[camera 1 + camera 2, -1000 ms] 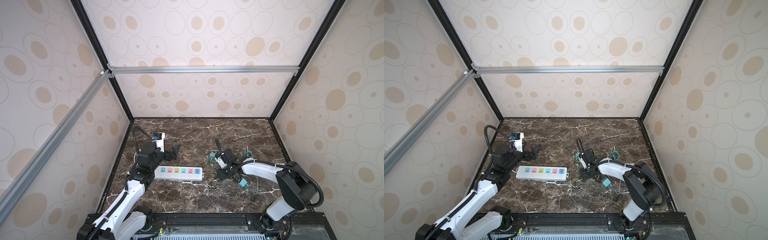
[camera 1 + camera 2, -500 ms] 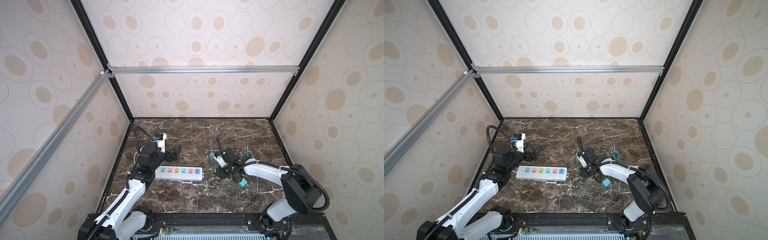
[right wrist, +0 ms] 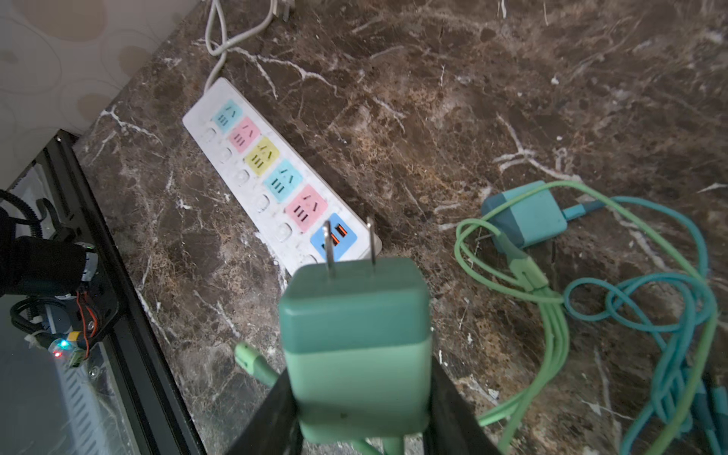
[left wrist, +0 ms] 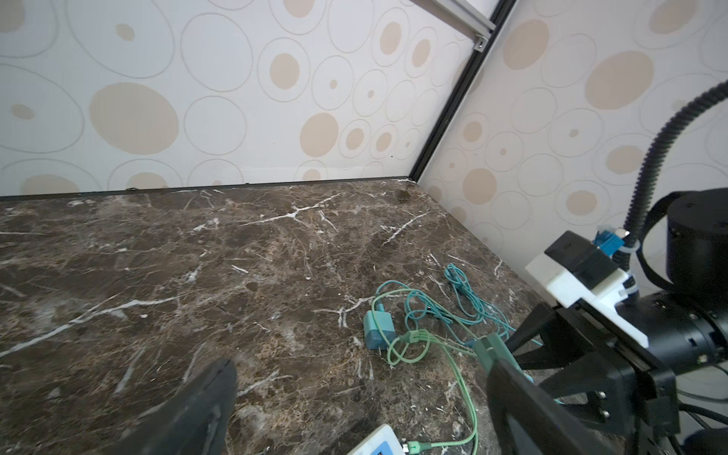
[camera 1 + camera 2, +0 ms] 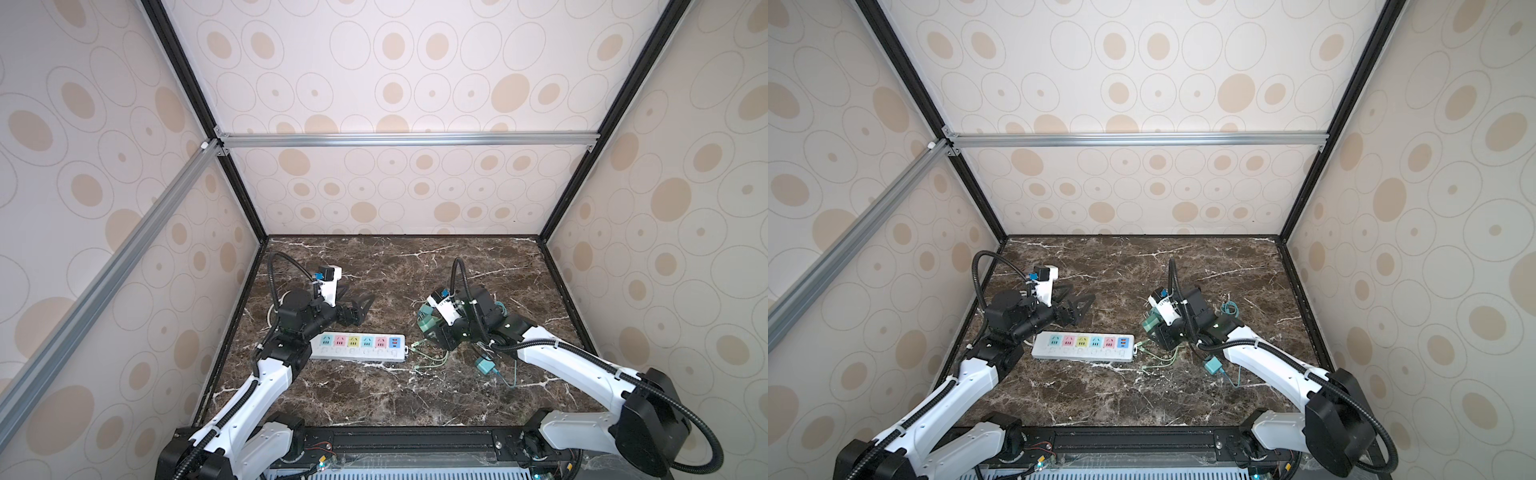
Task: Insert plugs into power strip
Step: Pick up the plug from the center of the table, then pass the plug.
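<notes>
On the marble table (image 5: 374,270), right gripper (image 3: 360,374) is clamping the mint green plug (image 3: 354,335) near the power strip (image 3: 275,177), left gripper (image 5: 358,308) is gaping wide.

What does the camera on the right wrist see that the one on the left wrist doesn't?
Only the right wrist: the two metal prongs of the mint green plug clamped in the right pincer, plus the power strip with five coloured sockets and white cord. Only the left wrist: the left pincer, wide open and empty, the right arm from outside, a black corner post. Both: the teal plug lying on the marble tabletop, tangled green and teal cables, the strip's USB end.
</notes>
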